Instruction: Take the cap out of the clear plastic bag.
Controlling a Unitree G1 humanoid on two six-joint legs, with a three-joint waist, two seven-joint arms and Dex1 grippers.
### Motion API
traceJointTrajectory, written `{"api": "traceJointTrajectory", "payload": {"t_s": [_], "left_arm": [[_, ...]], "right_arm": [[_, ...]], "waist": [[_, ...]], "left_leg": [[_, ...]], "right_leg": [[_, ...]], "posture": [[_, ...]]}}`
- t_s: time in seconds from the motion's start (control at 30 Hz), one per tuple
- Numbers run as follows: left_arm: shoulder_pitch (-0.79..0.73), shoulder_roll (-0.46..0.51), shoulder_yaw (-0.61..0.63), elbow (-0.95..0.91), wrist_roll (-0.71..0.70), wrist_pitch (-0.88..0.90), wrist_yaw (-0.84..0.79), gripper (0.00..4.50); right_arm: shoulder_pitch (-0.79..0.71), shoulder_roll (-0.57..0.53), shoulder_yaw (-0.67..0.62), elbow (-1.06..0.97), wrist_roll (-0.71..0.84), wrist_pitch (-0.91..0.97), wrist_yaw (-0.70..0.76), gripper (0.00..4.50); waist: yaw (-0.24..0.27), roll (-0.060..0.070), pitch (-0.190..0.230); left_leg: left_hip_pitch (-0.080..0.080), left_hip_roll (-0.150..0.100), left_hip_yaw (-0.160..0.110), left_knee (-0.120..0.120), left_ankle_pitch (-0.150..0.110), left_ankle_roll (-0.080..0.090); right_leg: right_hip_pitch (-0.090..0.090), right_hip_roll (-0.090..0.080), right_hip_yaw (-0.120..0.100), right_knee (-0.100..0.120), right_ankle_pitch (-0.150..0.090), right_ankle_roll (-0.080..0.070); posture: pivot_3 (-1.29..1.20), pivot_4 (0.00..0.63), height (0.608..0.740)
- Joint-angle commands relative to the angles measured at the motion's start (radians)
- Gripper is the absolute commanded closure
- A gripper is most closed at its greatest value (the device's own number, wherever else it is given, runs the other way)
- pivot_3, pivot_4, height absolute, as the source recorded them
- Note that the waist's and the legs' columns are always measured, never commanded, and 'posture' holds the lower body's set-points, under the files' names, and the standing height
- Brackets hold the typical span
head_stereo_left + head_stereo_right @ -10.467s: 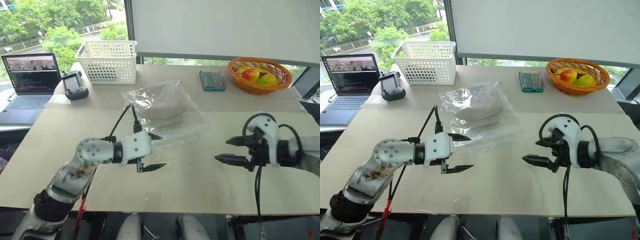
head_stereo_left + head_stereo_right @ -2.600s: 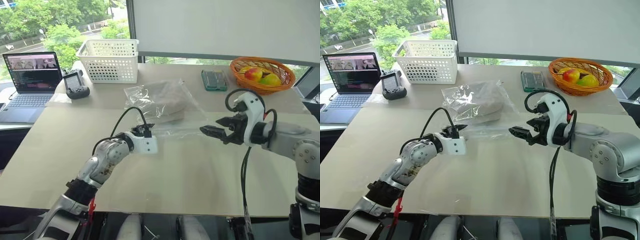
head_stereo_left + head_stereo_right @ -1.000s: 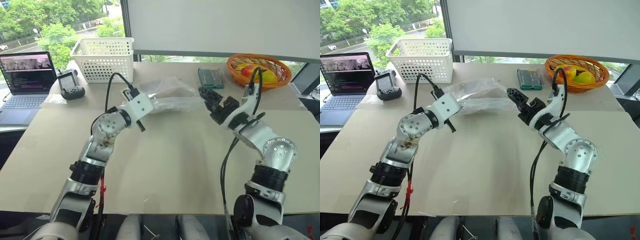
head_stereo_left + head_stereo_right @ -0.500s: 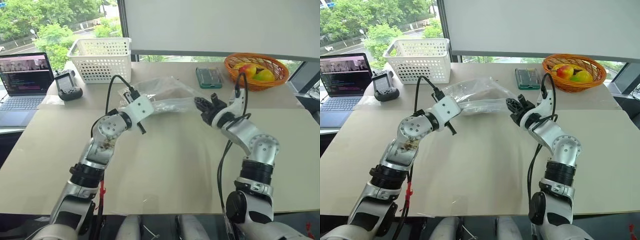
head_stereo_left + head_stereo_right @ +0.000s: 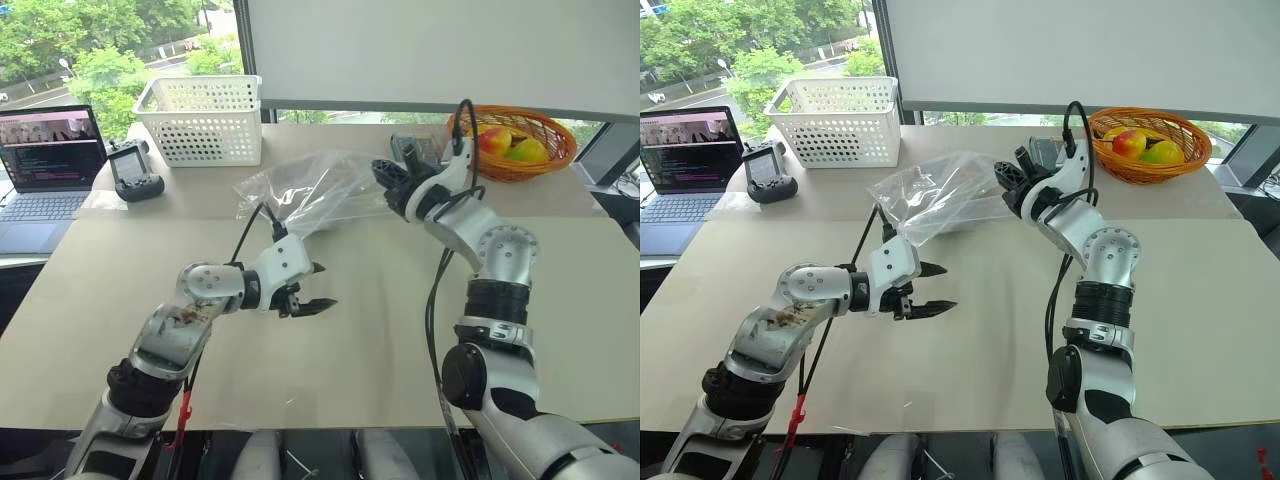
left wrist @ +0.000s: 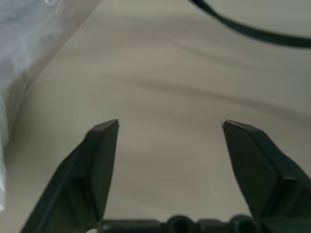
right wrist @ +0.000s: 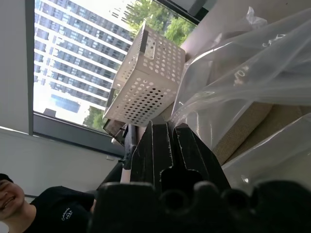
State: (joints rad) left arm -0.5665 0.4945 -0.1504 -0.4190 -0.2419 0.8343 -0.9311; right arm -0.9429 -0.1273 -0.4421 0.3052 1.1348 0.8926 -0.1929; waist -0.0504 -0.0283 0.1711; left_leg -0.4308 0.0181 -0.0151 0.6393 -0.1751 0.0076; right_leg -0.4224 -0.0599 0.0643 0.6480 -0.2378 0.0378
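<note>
clear plastic bag (image 5: 940,195) unprinted, pinched by right pincer (image 5: 1008,180)

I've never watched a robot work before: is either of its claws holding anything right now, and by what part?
The right gripper is shut on the bag, pinching its right-hand edge and lifting it. The left gripper is open over the table, holding nothing.

The right tool (image 5: 1006,180) is pinched on the right edge of the clear plastic bag (image 5: 935,195), lifting it off the worktop (image 5: 990,330); the left tool (image 5: 937,288) gapes nearer, empty.
</note>
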Motion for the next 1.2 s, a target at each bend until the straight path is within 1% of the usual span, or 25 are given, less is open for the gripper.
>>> {"api": "traceJointTrajectory", "payload": {"t_s": [0.03,0.1,0.2,0.23,0.3,0.37,0.4,0.47,0.53,0.6,0.8,0.9,1.0,1.2], "left_arm": [[-0.111,-0.057,0.129,-0.029,-0.118,0.104,0.073,0.88],[-0.185,-0.083,0.183,-0.011,-0.157,0.132,0.116,0.88],[-0.301,-0.103,0.217,0.049,-0.146,0.121,0.202,0.15],[-0.313,-0.089,0.194,0.06,-0.126,0.092,0.205,0.01],[-0.303,-0.047,0.117,0.075,-0.063,0.006,0.201,0.01],[-0.269,0.007,0.013,0.101,0.039,-0.106,0.203,0.01],[-0.249,0.041,-0.047,0.127,0.111,-0.174,0.215,0.01],[-0.214,0.091,-0.135,0.169,0.212,-0.292,0.217,0.01],[-0.193,0.121,-0.191,0.206,0.295,-0.371,0.232,0.01],[-0.187,0.134,-0.217,0.234,0.357,-0.422,0.256,0.01],[-0.218,0.058,-0.161,0.272,0.375,-0.409,0.314,0.01],[-0.235,0.02,-0.122,0.272,0.343,-0.369,0.314,0.01],[-0.246,0.022,-0.124,0.282,0.369,-0.394,0.311,0.01],[-0.224,0.06,-0.157,0.36,0.478,-0.522,0.346,0.01]], "right_arm": [[-0.013,0.007,0.0,-0.032,-0.005,-0.017,0.026,4.5],[-0.006,0.01,0.005,-0.034,-0.016,-0.011,0.032,4.5],[0.002,0.012,0.014,-0.035,-0.035,-0.009,0.037,4.5],[0.001,0.014,0.015,-0.037,-0.036,-0.008,0.041,4.5],[-0.004,0.021,0.015,-0.042,-0.038,-0.01,0.042,4.5],[-0.012,0.027,0.018,-0.051,-0.039,-0.008,0.038,4.5],[-0.017,0.032,0.021,-0.058,-0.039,-0.006,0.035,4.5],[-0.024,0.037,0.031,-0.074,-0.041,0.002,0.033,4.5],[-0.03,0.041,0.036,-0.092,-0.041,0.006,0.022,4.5],[-0.032,0.044,0.035,-0.108,-0.033,0.009,0.012,4.5],[-0.017,0.048,0.033,-0.153,-0.016,0.029,-0.011,4.5],[-0.002,0.049,0.036,-0.168,-0.017,0.042,-0.016,4.5],[0.01,0.05,0.039,-0.178,-0.021,0.053,-0.02,4.5],[0.021,0.059,0.028,-0.217,0.008,0.077,-0.047,4.5]], "waist": [[0.001,0.0,0.0],[0.001,0.0,0.0],[0.002,0.0,0.0],[0.001,0.0,0.0],[-0.002,0.0,0.0],[-0.004,0.0,0.0],[-0.004,0.0,0.0],[-0.006,0.0,0.0],[-0.007,0.0,0.0],[-0.004,0.0,0.0],[0.006,0.0,0.0],[0.006,0.0,0.0],[0.004,0.0,0.0],[0.002,0.0,0.0]], "left_leg": [[0.0,0.0,0.0,0.0,0.0,0.0],[0.0,0.0,0.0,0.0,0.0,0.0],[0.0,0.0,0.0,0.0,0.0,0.0],[0.0,0.0,0.0,0.0,0.0,0.0],[0.0,0.0,0.0,0.0,0.0,0.0],[0.001,0.0,0.0,0.0,0.0,0.0],[0.002,0.0,0.001,-0.001,0.0,0.0],[0.001,0.0,0.001,-0.001,0.0,0.0],[0.001,0.0,0.002,-0.002,0.0,0.0],[0.001,0.0,0.002,-0.002,0.0,0.0],[-0.001,0.0,0.002,-0.002,0.0,0.0],[-0.001,0.0,0.002,-0.002,0.0,0.0],[0.0,0.0,0.002,-0.002,0.0,0.0],[0.0,0.0,0.002,-0.002,0.0,0.0]], "right_leg": [[0.0,0.0,0.0,0.0,0.0,0.0],[0.0,0.0,0.0,0.0,0.0,0.0],[0.0,0.0,0.0,0.0,0.0,0.0],[0.0,0.0,0.0,0.0,0.0,0.0],[0.0,0.0,0.001,0.0,0.0,0.0],[0.0,0.0,0.001,0.0,0.0,0.0],[0.0,0.0,0.002,0.0,0.0,0.0],[-0.001,0.0,0.002,0.0,0.0,0.0],[-0.001,0.0,0.003,0.0,0.0,0.0],[-0.002,0.0,0.003,0.0,0.0,0.0],[-0.002,0.0,0.002,0.0,0.0,0.0],[-0.002,0.0,0.002,0.0,0.0,0.0],[-0.002,0.0,0.002,0.0,0.0,0.0],[-0.002,0.0,0.003,0.0,0.0,0.0]], "posture": [[0.0,0.15,0.74],[0.0,0.15,0.74],[0.0,0.15,0.74],[0.0,0.15,0.74],[0.0,0.15,0.74],[0.0,0.15,0.74],[0.0,0.15,0.74],[0.0,0.15,0.74],[0.0,0.15,0.74],[0.0,0.15,0.74],[0.0,0.15,0.74],[0.0,0.15,0.74],[0.0,0.15,0.74],[0.0,0.15,0.74]]}}
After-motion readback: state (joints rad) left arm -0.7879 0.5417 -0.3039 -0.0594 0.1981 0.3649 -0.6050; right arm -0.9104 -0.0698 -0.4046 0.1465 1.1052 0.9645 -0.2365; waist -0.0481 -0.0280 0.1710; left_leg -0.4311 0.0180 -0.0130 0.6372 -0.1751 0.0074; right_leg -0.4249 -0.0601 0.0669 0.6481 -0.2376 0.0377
